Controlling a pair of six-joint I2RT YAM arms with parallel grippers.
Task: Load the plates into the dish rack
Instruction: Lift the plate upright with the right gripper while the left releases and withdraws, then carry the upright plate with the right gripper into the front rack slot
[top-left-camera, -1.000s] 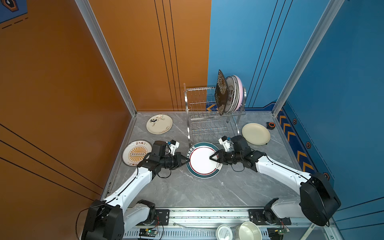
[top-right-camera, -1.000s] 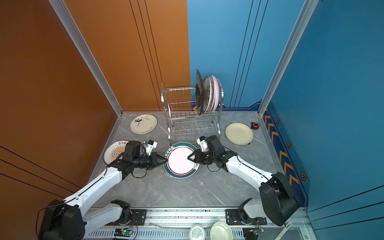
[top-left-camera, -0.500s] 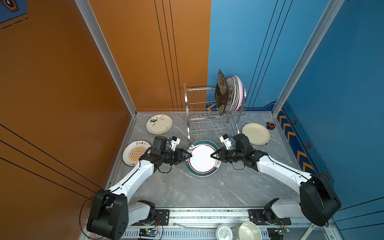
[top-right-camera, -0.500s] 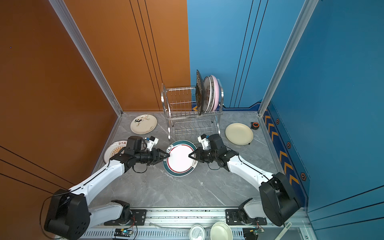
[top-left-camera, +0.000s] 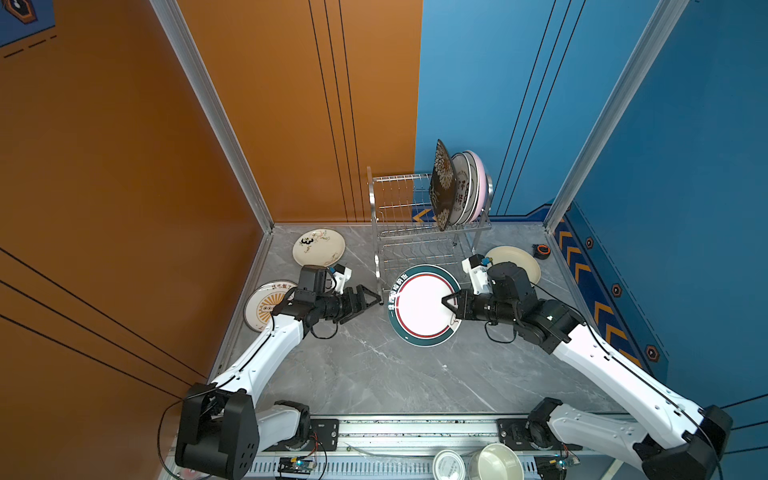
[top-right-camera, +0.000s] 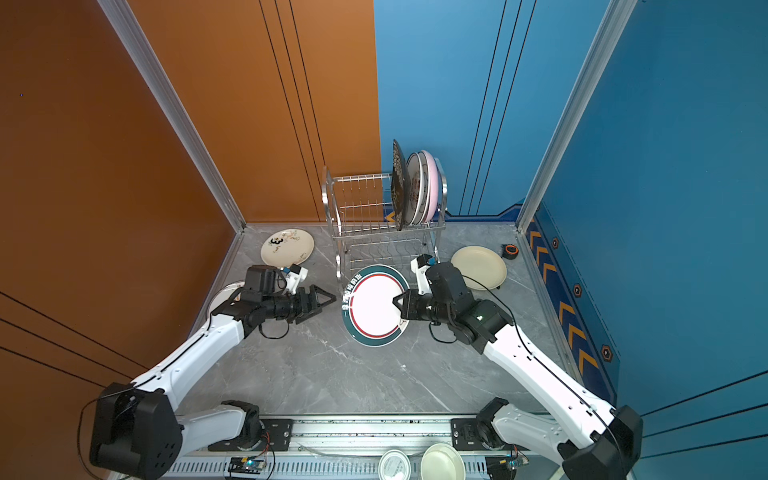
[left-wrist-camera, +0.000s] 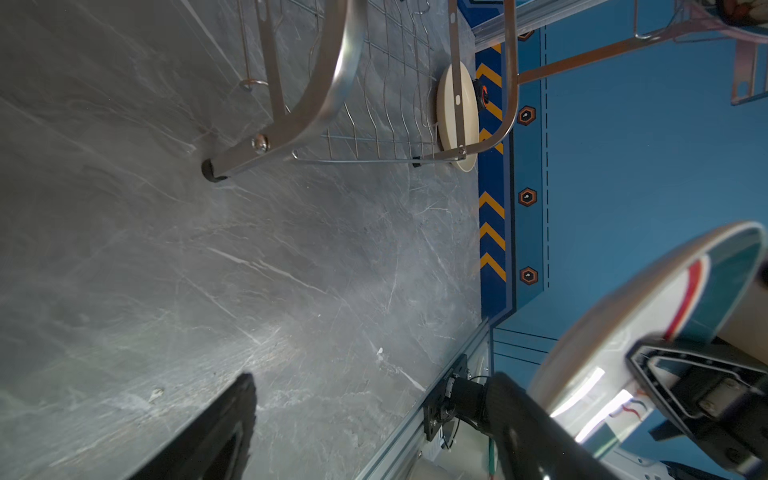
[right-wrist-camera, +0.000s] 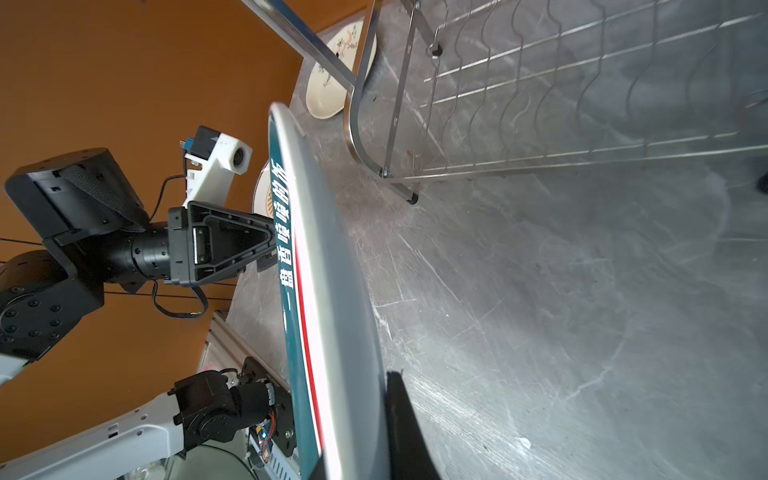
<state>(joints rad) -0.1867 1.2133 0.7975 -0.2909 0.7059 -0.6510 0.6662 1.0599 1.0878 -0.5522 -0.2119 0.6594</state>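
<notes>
My right gripper (top-left-camera: 446, 301) is shut on the right rim of a white plate (top-left-camera: 424, 305) with a teal rim, red ring and Chinese characters. It holds the plate tilted above the table in front of the dish rack (top-left-camera: 415, 232). In the right wrist view the plate (right-wrist-camera: 328, 291) stands edge-on, with one finger (right-wrist-camera: 399, 415) behind it. My left gripper (top-left-camera: 368, 305) hangs open just left of the plate, touching nothing. The rack's top tier holds a black floral plate (top-left-camera: 442, 187), a white one (top-left-camera: 463, 191) and a pink one (top-left-camera: 482, 183). Flat on the table lie a panda plate (top-left-camera: 319, 248), a sunburst plate (top-left-camera: 266, 305) and a cream plate (top-left-camera: 513, 262).
A cream bowl (top-left-camera: 496, 463) and a metal tin lid (top-left-camera: 448, 465) sit by the front rail. A small black and orange object (top-left-camera: 541, 250) lies near the right wall. The rack's front leg (left-wrist-camera: 214, 170) stands close to the left gripper.
The left gripper has opened, let go of the plate's left rim and drawn back to the left. The right gripper has shut on the right rim and now carries the plate alone, raised and tilted.
</notes>
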